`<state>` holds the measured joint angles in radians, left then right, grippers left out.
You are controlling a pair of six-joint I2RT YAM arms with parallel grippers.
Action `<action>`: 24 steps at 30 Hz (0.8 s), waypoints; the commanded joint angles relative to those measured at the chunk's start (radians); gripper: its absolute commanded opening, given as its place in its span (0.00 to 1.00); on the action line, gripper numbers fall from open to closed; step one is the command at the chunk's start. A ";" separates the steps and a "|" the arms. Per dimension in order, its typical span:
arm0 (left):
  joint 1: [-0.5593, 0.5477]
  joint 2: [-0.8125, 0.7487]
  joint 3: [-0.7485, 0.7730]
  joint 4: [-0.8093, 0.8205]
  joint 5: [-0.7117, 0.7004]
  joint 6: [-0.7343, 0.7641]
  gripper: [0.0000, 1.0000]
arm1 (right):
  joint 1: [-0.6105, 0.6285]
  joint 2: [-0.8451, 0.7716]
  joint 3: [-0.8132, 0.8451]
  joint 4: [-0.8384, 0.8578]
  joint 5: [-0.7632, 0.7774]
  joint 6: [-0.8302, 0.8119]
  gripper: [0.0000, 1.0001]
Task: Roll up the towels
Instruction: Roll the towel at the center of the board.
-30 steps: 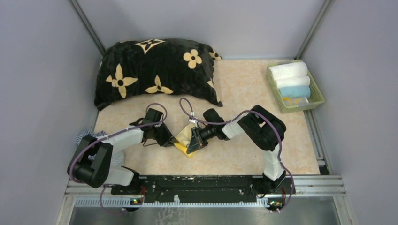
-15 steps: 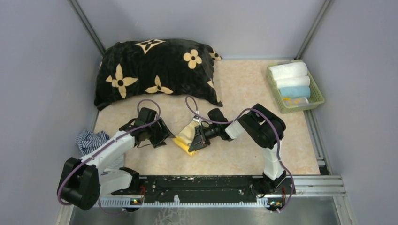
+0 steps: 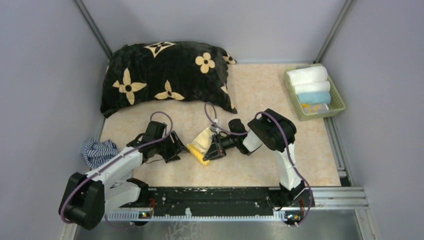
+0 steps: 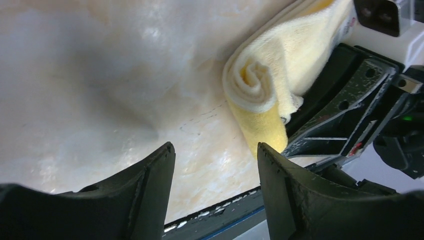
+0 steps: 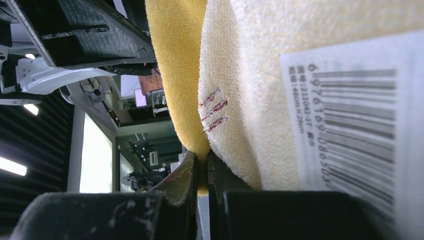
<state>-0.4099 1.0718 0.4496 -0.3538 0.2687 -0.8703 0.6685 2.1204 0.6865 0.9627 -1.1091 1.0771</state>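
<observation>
Black flowered pillow [image 3: 167, 75] back left, green basket [image 3: 320, 114] back right

We look at a robot test cell in a lab: plain grey panel walls [image 3: 45, 75] on metal frame posts [image 3: 93, 26] enclose a small table [image 3: 260, 95], and a left arm [image 3: 117, 161] and a right arm [image 3: 286, 165] with loose cables are bolted on a metal rail [image 3: 215, 194].

I count on the table [image 3: 260, 95]:
- yellow towel [image 3: 199, 145], part-rolled: one.
- rolled towels: three, namely upper white roll [image 3: 306, 75], lower white roll [image 3: 311, 87] and blue roll [image 3: 316, 97].
- green basket [image 3: 341, 103]: one.
- black flowered pillow [image 3: 165, 75]: one.
- striped cloth [image 3: 97, 150]: one.
- end effectors: two, namely left end effector [image 3: 176, 146] and right end effector [image 3: 211, 150].
</observation>
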 commanded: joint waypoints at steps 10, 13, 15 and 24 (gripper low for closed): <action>-0.003 0.244 0.038 0.252 0.083 0.023 0.59 | -0.024 -0.035 0.006 -0.164 0.053 -0.081 0.07; -0.005 0.285 0.046 0.257 0.075 0.019 0.55 | -0.023 -0.104 0.040 -0.383 0.099 -0.239 0.15; -0.005 0.301 0.052 0.237 0.060 0.018 0.54 | -0.023 -0.158 0.074 -0.596 0.153 -0.347 0.22; -0.013 0.369 0.074 0.185 0.027 0.008 0.51 | 0.061 -0.418 0.273 -1.227 0.539 -0.677 0.45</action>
<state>-0.4149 1.3869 0.5217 -0.1154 0.3695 -0.8749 0.6762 1.8248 0.8524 0.0811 -0.8169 0.6094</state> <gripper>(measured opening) 0.507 0.429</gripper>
